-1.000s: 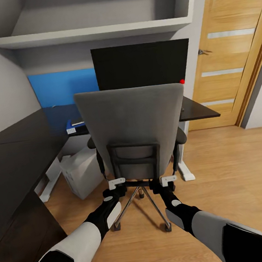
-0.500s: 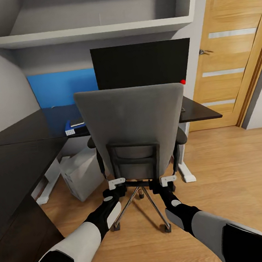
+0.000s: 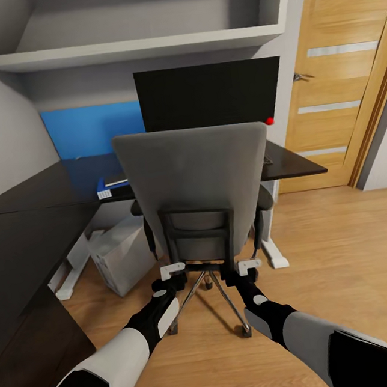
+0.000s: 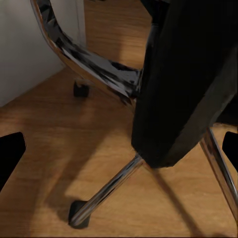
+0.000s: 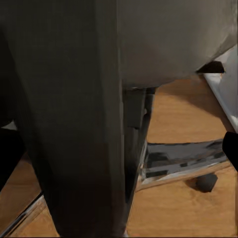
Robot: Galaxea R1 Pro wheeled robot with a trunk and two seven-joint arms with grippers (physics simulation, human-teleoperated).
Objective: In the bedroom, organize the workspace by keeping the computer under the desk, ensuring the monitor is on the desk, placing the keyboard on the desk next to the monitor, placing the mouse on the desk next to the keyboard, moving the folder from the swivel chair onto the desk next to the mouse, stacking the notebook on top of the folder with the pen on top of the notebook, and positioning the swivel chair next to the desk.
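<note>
One glossy black bench (image 3: 35, 237), one blue folder (image 3: 109, 187) on it left of the chair, one pale box computer (image 3: 123, 255) under it, one grey swivel chair (image 3: 198, 193), left gripper (image 3: 173, 273) and right gripper (image 3: 246, 267) behind chair base, fingers apart, one wide black monitor (image 3: 208, 95) behind chair.

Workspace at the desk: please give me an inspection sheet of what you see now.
Surface: desk, glossy black top, L-shaped.
Job's things: monitor on the desk; chair facing it, backrest toward the robot; computer on the floor under the desk; folder on the desk, left of the chair, something grey on top.
Clutter: nothing seen.
Grippers: left gripper and right gripper at the backrest's lower edge; open or shut, cannot tell.
Cables: nothing seen.
Surroundings: wooden door, wooden floor, shelf above.
</note>
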